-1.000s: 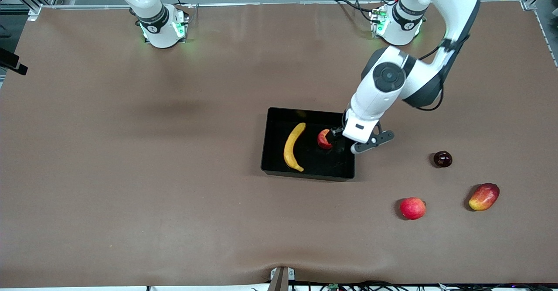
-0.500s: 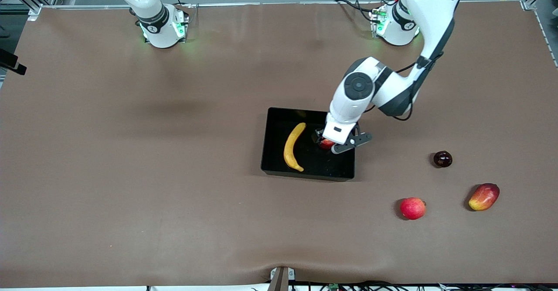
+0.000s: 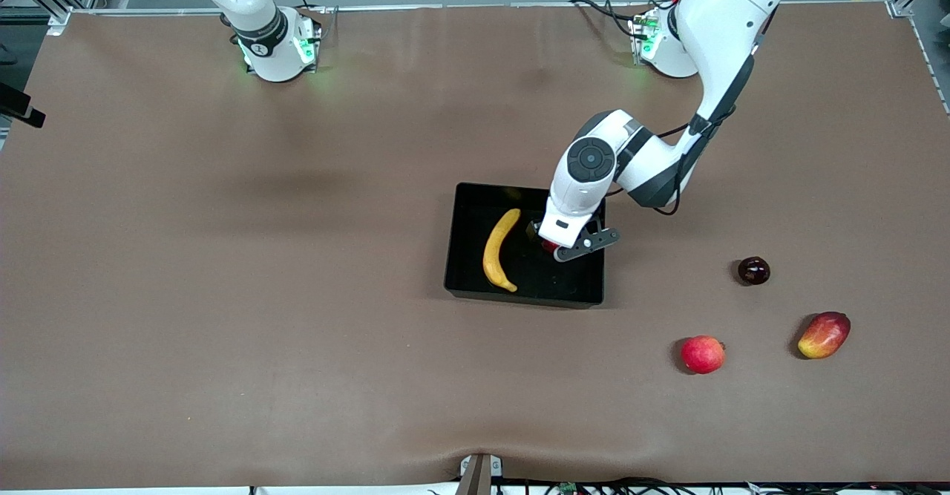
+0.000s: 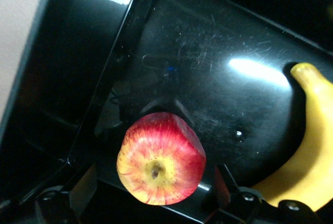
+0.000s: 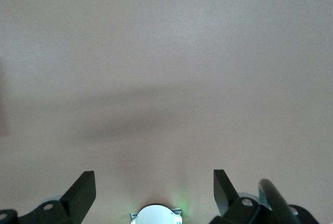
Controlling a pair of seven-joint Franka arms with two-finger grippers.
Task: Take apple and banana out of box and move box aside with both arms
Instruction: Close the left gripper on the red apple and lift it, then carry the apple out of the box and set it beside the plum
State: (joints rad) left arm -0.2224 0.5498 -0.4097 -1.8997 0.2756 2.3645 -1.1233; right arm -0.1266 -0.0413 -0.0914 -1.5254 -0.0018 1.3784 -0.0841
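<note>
The black tray [image 3: 464, 209] lies mid-table; its glossy floor fills the left wrist view [image 4: 197, 52]. The yellow banana [image 3: 499, 250] lies in it, toward the right arm's end, and also shows in the left wrist view [image 4: 307, 151]. The small red apple with a yellow stem patch [image 4: 161, 159] sits in the tray beside the banana, mostly hidden under the hand in the front view [image 3: 548, 246]. My left gripper [image 3: 552, 247] [image 4: 153, 185] is low over the apple, open, one finger on each side with a gap. My right gripper [image 5: 153, 193] is open and empty over bare table; that arm waits.
On the table toward the left arm's end lie a dark round fruit [image 3: 753, 270], a pink-red apple [image 3: 702, 354] and a red-and-yellow mango [image 3: 824, 335], the last two nearer the front camera than the tray. The right arm's base [image 3: 276, 46] glows green.
My left gripper has moved from beside the apple, near the tray's wall, to over the apple and come down around it. The apple, banana and tray have stayed put.
</note>
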